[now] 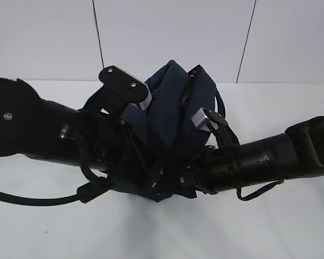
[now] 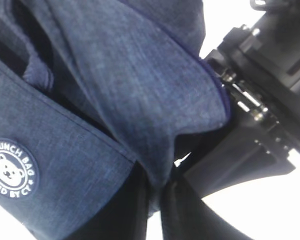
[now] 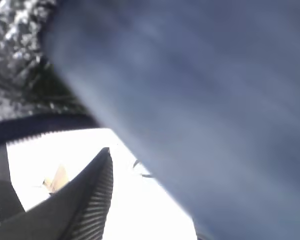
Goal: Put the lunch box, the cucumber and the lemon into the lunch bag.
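Both arms crowd the lunch bag (image 1: 170, 113), which stands mid-counter (image 1: 259, 226). My left fingers (image 2: 162, 200) pinch its navy fabric; the right fingers' state I cannot tell. I'd judge we're holding the mouth open; lunch box, cucumber and lemon are out of sight.

Hemmed in at nine and three o'clock by both arms: lunch bag (image 1: 170, 116); bare table (image 1: 167, 232) at six.

Both arms reach inward and meet at centre — left arm (image 1: 43, 129) from 9 o'clock, right arm (image 1: 270, 159) from 3 o'clock; grippers hidden, state unclear.
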### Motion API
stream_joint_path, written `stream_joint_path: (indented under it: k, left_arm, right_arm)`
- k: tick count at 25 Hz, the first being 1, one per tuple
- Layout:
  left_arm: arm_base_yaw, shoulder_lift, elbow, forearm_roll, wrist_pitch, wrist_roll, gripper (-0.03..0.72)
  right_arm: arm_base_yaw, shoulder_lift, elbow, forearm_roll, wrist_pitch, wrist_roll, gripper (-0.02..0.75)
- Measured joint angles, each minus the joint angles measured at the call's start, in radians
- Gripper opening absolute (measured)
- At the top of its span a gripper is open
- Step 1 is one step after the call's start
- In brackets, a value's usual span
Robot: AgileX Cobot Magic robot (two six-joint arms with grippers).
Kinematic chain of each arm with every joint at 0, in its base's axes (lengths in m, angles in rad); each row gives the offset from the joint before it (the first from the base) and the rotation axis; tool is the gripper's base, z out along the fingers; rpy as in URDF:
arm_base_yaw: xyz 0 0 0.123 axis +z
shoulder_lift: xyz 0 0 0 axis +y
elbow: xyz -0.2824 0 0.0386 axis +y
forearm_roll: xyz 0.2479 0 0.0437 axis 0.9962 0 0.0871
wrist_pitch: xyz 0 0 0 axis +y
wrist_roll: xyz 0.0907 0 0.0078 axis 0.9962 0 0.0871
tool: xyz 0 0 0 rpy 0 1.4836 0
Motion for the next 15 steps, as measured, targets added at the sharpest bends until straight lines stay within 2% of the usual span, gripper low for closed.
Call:
stream_joint_path:
  k: [6, 12, 15]
  left_arm:
    - [0.000, 0.000, -0.031, 0.000, 0.004, 0.000, 0.013]
    - [0.000, 0.000, -0.033, 0.000, 0.018, 0.000, 0.012]
    - [0.000, 0.000, -0.033, 0.000, 0.018, 0.000, 0.012]
  right_arm:
    - [0.000, 0.002, -0.017, -0.005, 0.004, 0.001, 0.364]
    - [0.000, 0.002, -0.019, -0.006, 0.004, 0.001, 0.216]
    - [0.000, 0.002, -0.019, -0.006, 0.004, 0.001, 0.169]
